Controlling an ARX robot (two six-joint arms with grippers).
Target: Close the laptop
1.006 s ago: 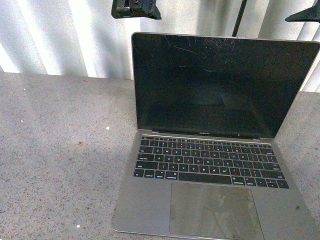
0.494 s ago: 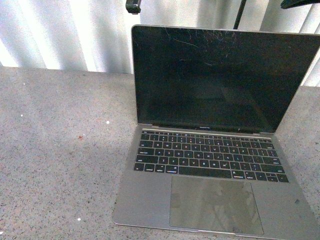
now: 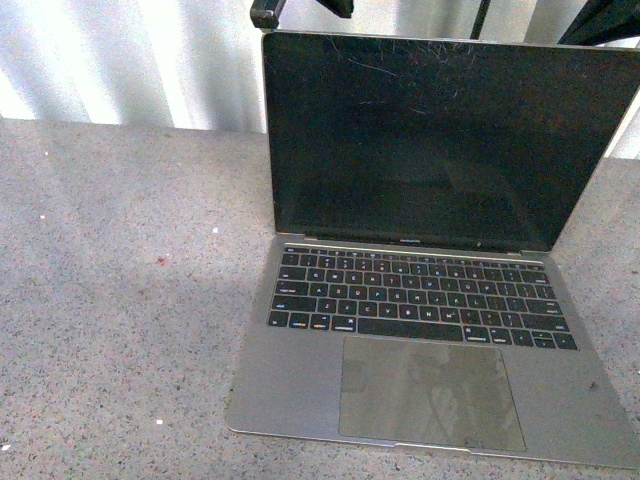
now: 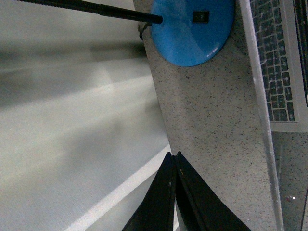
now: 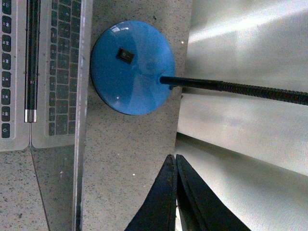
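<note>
The laptop lies open on the speckled grey table, its scratched black screen upright and facing me. Both grippers are above and behind the lid. In the left wrist view my left gripper is shut and empty over the table's back edge, with the lid's top edge and keys to one side. In the right wrist view my right gripper is shut and empty, apart from the lid's edge. Dark arm parts show at the front view's top.
A blue round lamp base with a black switch stands on the table behind the lid; it also shows in the left wrist view. Its black stalk rises past the screen. A white corrugated wall stands behind the table.
The laptop and table now sit higher in the front view. The dark arm parts at the top have shifted, the left one to the right above the lid. The screen remains open.
</note>
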